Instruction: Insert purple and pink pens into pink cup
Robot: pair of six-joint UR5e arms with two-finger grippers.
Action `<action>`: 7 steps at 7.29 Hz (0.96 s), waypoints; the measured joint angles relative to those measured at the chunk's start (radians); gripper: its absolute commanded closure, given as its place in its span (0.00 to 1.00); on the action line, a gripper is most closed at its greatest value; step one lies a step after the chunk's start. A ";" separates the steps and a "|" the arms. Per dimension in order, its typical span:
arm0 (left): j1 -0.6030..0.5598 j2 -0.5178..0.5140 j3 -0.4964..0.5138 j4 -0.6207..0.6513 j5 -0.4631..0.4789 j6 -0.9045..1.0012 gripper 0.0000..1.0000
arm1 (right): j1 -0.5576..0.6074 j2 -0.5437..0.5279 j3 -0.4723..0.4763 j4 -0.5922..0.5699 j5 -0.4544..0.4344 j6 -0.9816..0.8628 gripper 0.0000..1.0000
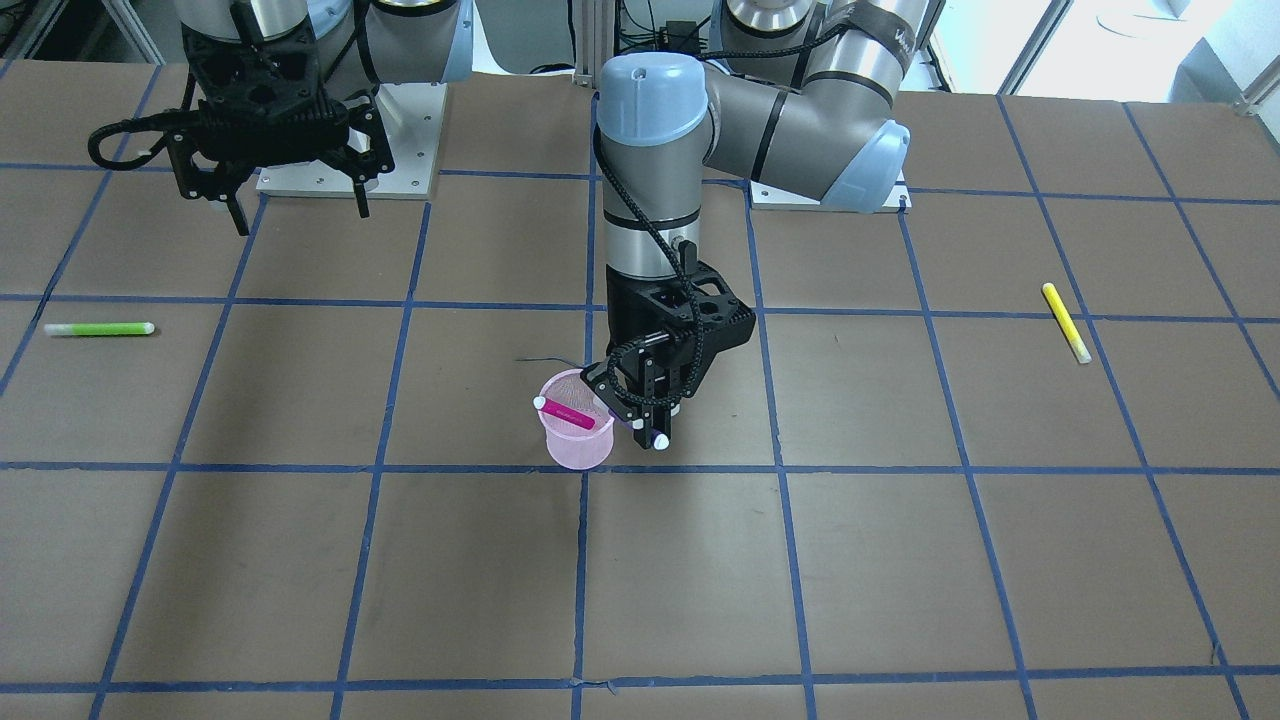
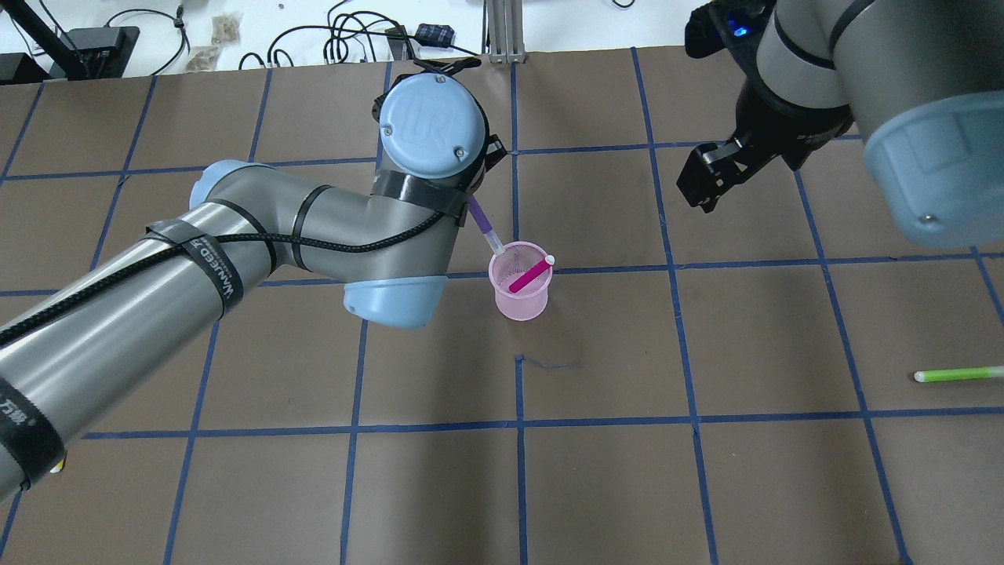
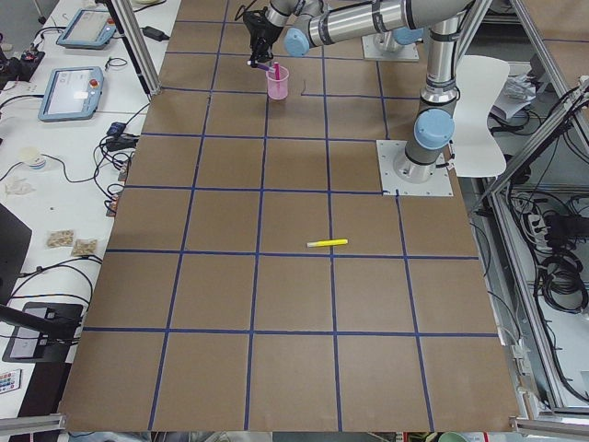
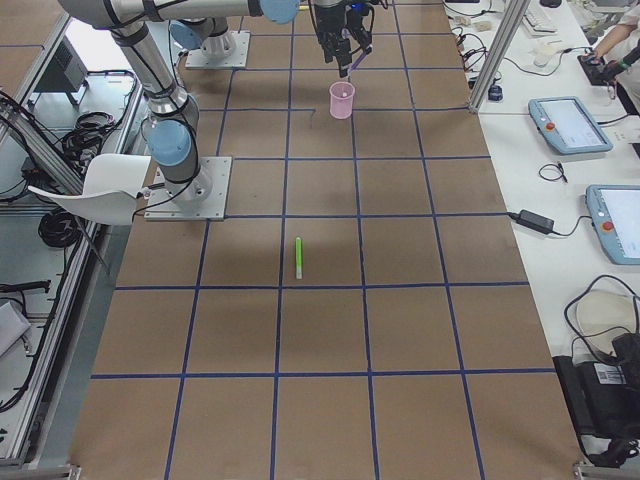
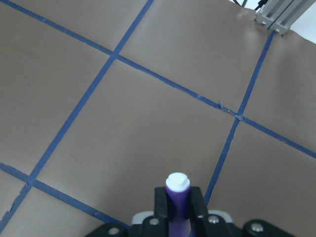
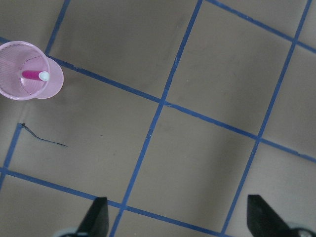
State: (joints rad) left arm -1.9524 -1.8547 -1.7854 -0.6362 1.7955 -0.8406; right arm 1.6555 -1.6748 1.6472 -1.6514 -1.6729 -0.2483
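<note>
The pink mesh cup stands near the table's middle, also in the overhead view and the right wrist view. A pink pen leans inside it, its white end over the rim. My left gripper is shut on the purple pen, which tilts down with its white end close beside the cup's rim. The left wrist view shows the purple pen clamped between the jaws. My right gripper is open and empty, high near its base, far from the cup.
A green pen lies on the robot's right side of the table, also in the overhead view. A yellow pen lies on the robot's left side. The brown table has a blue tape grid.
</note>
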 measured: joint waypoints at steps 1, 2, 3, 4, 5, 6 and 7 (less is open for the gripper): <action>-0.019 -0.007 -0.003 0.005 0.007 -0.011 1.00 | 0.000 -0.001 -0.016 0.053 0.003 0.075 0.00; -0.040 -0.014 -0.004 0.006 0.026 -0.016 1.00 | 0.000 -0.001 -0.024 0.084 0.004 0.139 0.00; -0.063 -0.021 -0.004 0.007 0.053 -0.018 1.00 | -0.001 0.000 -0.027 0.092 0.009 0.196 0.00; -0.080 -0.029 -0.005 0.007 0.077 -0.018 1.00 | -0.001 0.001 -0.028 0.076 0.015 0.237 0.00; -0.089 -0.039 -0.005 0.007 0.092 -0.018 1.00 | -0.002 0.001 -0.028 0.044 0.018 0.266 0.00; -0.095 -0.046 -0.006 0.007 0.099 -0.016 1.00 | -0.002 0.004 -0.025 0.012 0.020 0.279 0.00; -0.098 -0.049 -0.010 0.007 0.100 -0.015 1.00 | 0.000 0.011 -0.021 -0.002 0.023 0.285 0.00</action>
State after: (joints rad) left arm -2.0508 -1.9035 -1.7955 -0.6289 1.8953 -0.8560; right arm 1.6553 -1.6637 1.6258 -1.6531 -1.6501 0.0368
